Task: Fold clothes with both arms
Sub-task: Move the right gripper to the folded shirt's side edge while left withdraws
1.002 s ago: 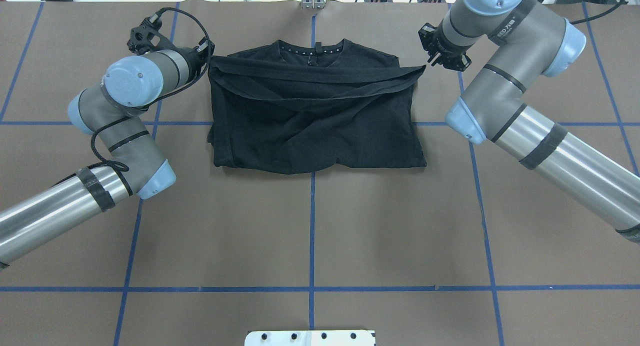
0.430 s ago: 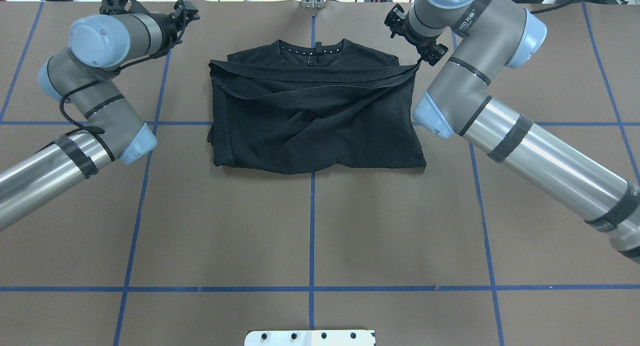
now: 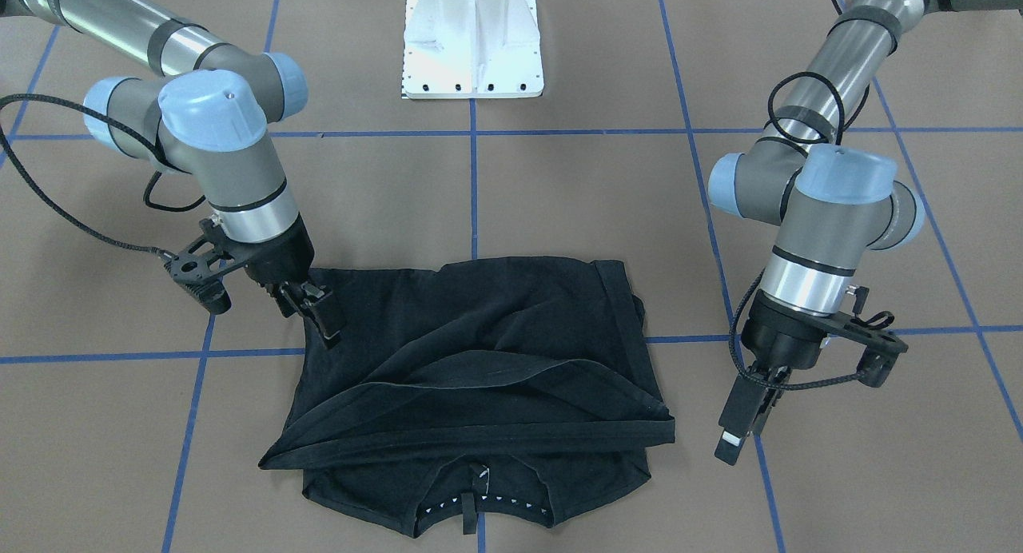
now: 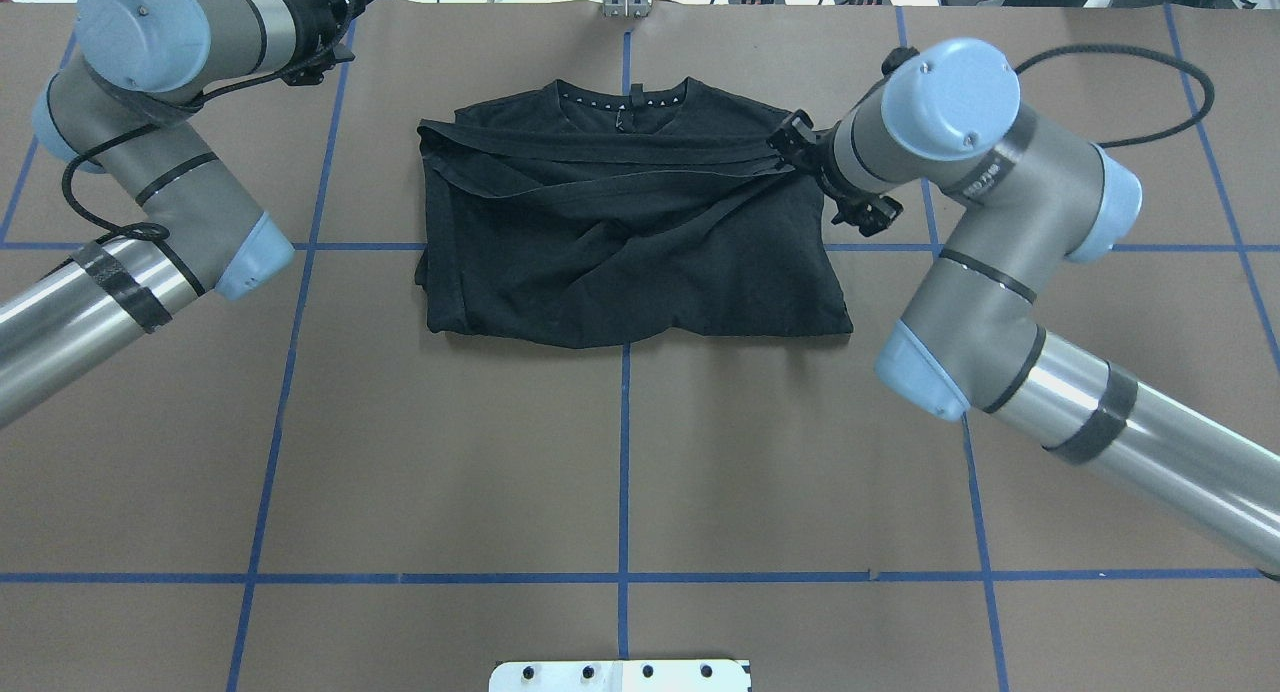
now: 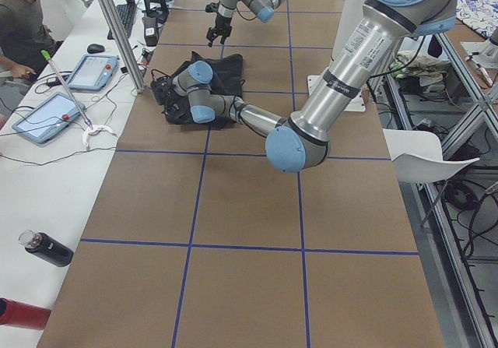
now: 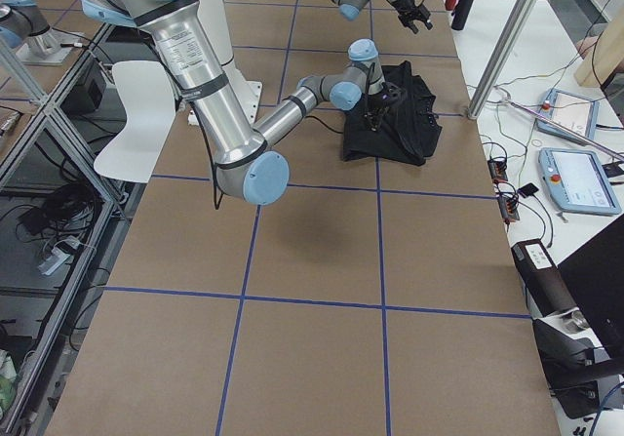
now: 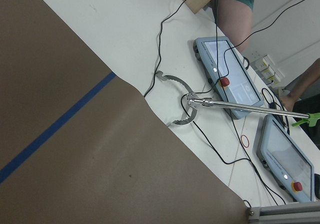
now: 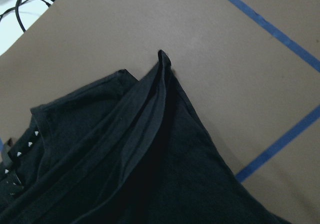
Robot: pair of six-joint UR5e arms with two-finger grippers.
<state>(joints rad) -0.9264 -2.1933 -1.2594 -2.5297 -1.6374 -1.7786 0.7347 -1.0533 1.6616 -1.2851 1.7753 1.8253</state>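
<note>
"So, what's the biggest thing in front of you?"

"My table (image 4: pixel 450 452), covered in brown paper and gridded with blue tape (image 4: pixel 624 452). Next come my two arms. In the overhead view, my right arm (image 4: pixel 960 172) reaches in from 4 o'clock and my left arm (image 4: pixel 170 102) from 9 o'clock."

"And the shirt?"

"The black T-shirt (image 4: pixel 640 262) lies toward 12 o'clock from the table's middle. It's face up, with its lower half folded up across the body. The folded-over hem (image 4: pixel 600 162) runs in a slanting band just short of the collar (image 4: pixel 625 97)."

"What are your hands doing?"

"My right gripper (image 3: pixel 313 320) hangs over the shirt's 3 o'clock edge. Its jaws look parted, with nothing pinched between them. My right wrist camera shows the hem's corner (image 8: pixel 161 56) lying free on the paper. My left gripper (image 3: pixel 735 437) points down at bare table, well apart from the shirt, at about 10 o'clock from it in the overhead view. Its jaws are spread."
</note>
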